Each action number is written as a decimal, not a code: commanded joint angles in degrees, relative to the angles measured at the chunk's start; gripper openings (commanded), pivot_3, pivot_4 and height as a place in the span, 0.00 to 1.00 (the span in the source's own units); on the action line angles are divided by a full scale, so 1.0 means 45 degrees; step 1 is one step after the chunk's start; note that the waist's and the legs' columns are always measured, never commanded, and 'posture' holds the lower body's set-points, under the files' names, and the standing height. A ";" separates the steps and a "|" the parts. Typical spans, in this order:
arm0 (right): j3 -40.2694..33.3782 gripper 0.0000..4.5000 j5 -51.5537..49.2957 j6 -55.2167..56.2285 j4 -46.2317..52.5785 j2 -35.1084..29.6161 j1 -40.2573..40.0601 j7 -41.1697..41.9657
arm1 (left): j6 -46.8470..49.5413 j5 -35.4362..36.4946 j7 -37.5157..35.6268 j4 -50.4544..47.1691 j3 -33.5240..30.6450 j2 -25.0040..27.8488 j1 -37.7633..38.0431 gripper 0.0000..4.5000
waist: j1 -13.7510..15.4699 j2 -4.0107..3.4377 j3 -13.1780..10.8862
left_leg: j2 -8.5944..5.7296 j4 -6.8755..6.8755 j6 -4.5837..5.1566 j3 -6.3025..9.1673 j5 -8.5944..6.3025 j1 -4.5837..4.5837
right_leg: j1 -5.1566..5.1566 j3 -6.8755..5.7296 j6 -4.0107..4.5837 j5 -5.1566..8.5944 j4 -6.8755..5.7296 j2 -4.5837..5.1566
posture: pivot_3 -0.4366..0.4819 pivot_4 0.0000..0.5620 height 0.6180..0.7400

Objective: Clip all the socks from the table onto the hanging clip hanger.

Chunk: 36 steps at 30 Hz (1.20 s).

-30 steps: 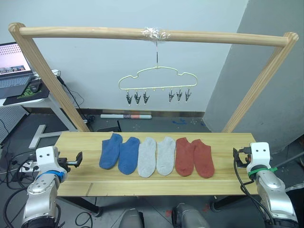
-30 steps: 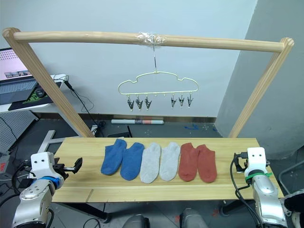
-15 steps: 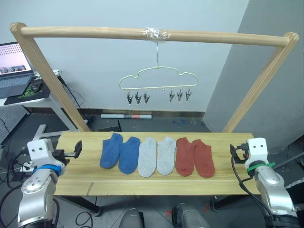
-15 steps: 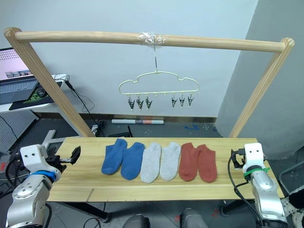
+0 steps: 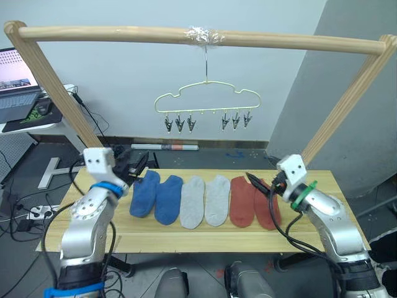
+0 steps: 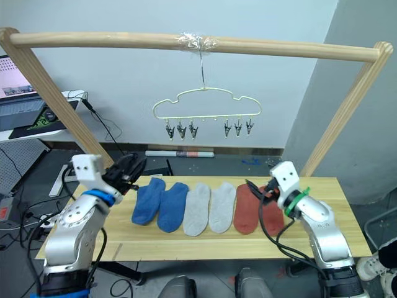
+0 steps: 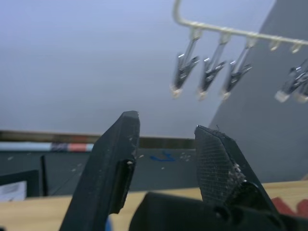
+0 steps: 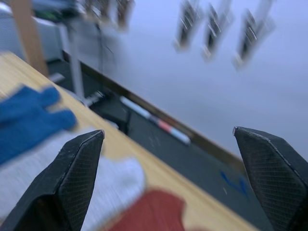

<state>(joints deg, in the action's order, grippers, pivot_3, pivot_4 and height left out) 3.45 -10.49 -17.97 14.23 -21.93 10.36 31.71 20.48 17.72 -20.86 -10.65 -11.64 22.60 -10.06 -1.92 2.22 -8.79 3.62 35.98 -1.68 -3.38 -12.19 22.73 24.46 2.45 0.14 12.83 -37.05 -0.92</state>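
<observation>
Moved: both arms have swung in from the outer ends of the tabletop (image 5: 186,239) toward the row of socks; the socks and hanger lie as they did a second ago.
Left tool: the left tool (image 5: 138,162) now sits at the far left of the row, well above the tabletop; its fingers (image 7: 108,163) stand apart with nothing between them.
Right tool: the right tool (image 5: 255,182) now hovers over the far end of the rust red pair, spread wide and empty; it does not touch the fabric.
Socks: six lie flat in one row across the middle of the tabletop, none clipped yet. From left: blue socks (image 5: 155,195), light grey socks (image 5: 205,201), rust red socks (image 5: 254,202), each touching its neighbour.
Handling: my judgement is that they are light, limp knit that will fold and droop once lifted, not slippery, not fragile. The cuff at the far end looks like the best place to pinch, since that edge must go into a clip.
Clip hanger: the clip hanger (image 5: 207,98) hangs beyond and above the tabletop, its hook on the taped wooden pole (image 5: 205,37); six dark clips (image 7: 184,72) dangle in two groups of three, all empty.
Caution: the hanger will likely swing when pushed.
</observation>
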 commanded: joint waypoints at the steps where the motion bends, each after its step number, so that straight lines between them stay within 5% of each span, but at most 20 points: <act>1: 0.0137 1.00 -0.0430 -0.0384 0.0436 0.0304 0.0415 0.0032 | -0.0252 -0.0242 0.0040 0.0025 0.0294 -0.0104 -0.0421 0.51 | 0.0008 0.0006 -0.0048 | 0.0000 -0.0002 0.0004 0.0003 -0.0009 0.0005 | 0.0001 0.0000 -0.0012 0.0007 0.0000 0.0001 | 0.41 0.35 1.00; 14: 0.1301 1.00 -0.0772 -0.1487 -0.0018 0.2135 0.3856 0.0021 | -0.2881 -0.2113 0.1956 0.4505 0.1160 -0.1939 -0.3664 0.51 | -0.0097 0.0031 -0.0411 | -0.0005 0.0005 0.0010 0.0021 -0.0014 0.0048 | 0.0027 -0.0013 -0.0079 -0.0028 0.0001 -0.0004 | 0.36 0.41 1.00; 36: 0.1047 1.00 -0.1154 -0.2173 0.0090 0.2164 0.4758 -0.0095 | -0.5538 -0.2904 0.2965 0.7954 0.0906 -0.2117 -0.6463 0.51 | -0.0349 0.0079 -0.0807 | 0.0001 0.0007 0.0010 0.0019 -0.0013 0.0157 | 0.0149 -0.0017 -0.0107 -0.0044 -0.0009 0.0001 | 0.33 0.44 1.00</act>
<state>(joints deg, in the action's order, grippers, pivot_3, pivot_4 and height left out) 9.22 -14.75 -27.98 13.01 -12.16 30.41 31.34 -2.44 5.28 -8.01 25.66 -7.13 12.50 -37.86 -3.49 2.57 -12.42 3.62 36.03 -1.64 -3.29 -12.25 23.55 25.25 2.38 -0.36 12.62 -37.11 -0.92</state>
